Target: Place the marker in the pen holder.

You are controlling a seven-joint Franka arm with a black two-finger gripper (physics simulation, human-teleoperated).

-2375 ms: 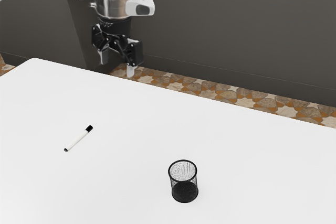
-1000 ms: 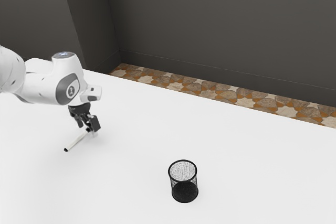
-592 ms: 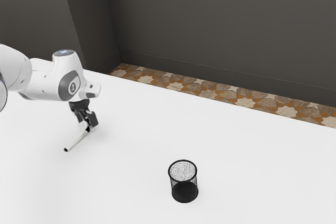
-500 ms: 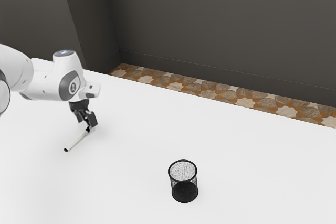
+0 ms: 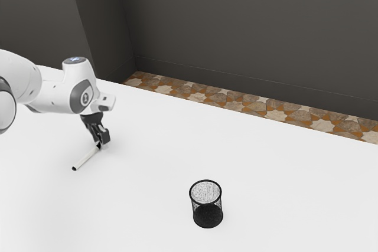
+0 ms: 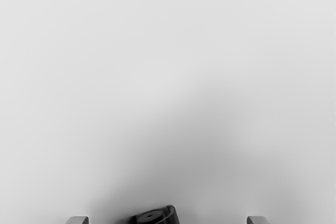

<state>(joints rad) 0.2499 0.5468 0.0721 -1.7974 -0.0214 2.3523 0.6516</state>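
White desk [image 5: 142,205]: a robot's end effector [image 5: 102,145] is released, fingers [image 6: 77,220] spread either side of the black cap [image 6: 155,216] of a marker [image 5: 86,159] lying beneath; mesh pen holder [image 5: 207,213] upright, well apart from it.

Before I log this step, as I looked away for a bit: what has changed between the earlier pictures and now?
My gripper has come down, and toward the exterior view's left, to the black end of the marker. Its jaws stand open, with nothing taken hold of. The marker and the pen holder stayed put.
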